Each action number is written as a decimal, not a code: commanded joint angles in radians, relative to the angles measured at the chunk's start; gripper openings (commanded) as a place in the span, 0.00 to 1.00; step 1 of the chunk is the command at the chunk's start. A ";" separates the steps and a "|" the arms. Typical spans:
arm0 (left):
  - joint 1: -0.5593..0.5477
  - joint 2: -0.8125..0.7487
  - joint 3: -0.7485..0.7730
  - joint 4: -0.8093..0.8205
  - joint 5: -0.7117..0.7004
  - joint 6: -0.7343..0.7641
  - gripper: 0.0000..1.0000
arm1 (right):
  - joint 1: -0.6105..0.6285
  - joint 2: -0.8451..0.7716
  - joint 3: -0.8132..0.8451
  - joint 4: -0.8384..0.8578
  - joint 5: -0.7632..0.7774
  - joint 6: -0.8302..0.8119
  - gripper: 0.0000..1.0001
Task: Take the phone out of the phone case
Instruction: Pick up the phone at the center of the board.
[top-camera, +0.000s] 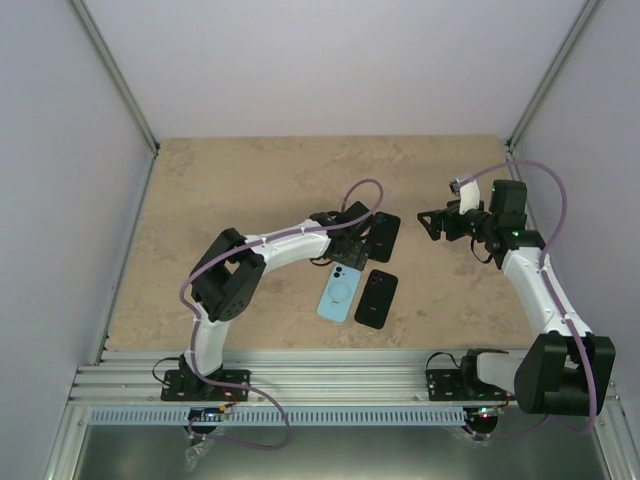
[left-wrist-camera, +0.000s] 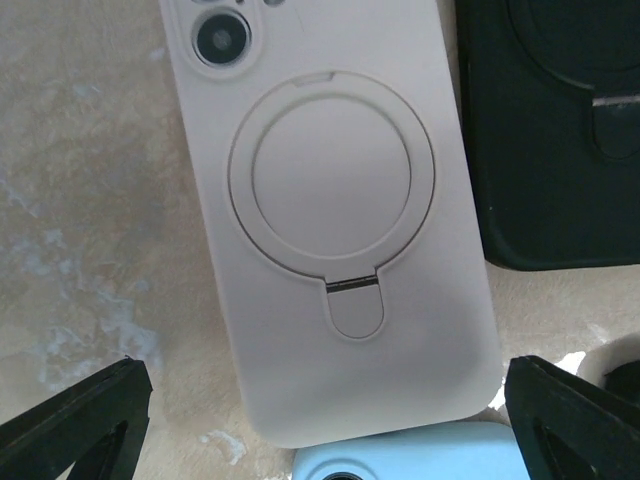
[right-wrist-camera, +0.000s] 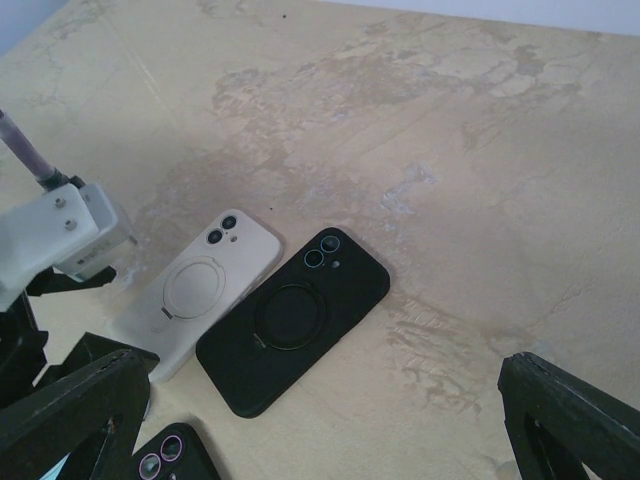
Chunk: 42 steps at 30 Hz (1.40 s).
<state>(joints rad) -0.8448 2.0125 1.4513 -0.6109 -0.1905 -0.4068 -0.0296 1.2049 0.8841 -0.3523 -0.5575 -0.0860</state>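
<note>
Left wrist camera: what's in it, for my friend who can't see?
A cream phone case with a round ring stand lies back up on the marbled table below the open left claw. A black case sits beside it and a light blue one peeks in at the bottom.

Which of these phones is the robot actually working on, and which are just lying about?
Job, likely: cream-cased phone, directly below the open left jaws.
Lying about: black-cased phone beside it; light blue phone; second black phone.
</note>
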 joint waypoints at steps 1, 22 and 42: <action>-0.020 0.027 0.029 -0.004 -0.026 -0.032 1.00 | 0.005 -0.011 -0.015 0.022 -0.012 0.001 0.98; -0.032 0.149 0.108 -0.025 -0.059 -0.102 0.99 | -0.011 -0.020 -0.023 0.037 -0.010 0.035 0.98; -0.014 0.224 0.145 -0.066 -0.258 -0.057 0.69 | -0.016 0.015 0.061 -0.020 -0.004 0.067 0.98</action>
<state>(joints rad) -0.8795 2.1902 1.6093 -0.6426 -0.3721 -0.4923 -0.0429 1.2026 0.8936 -0.3477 -0.5674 -0.0181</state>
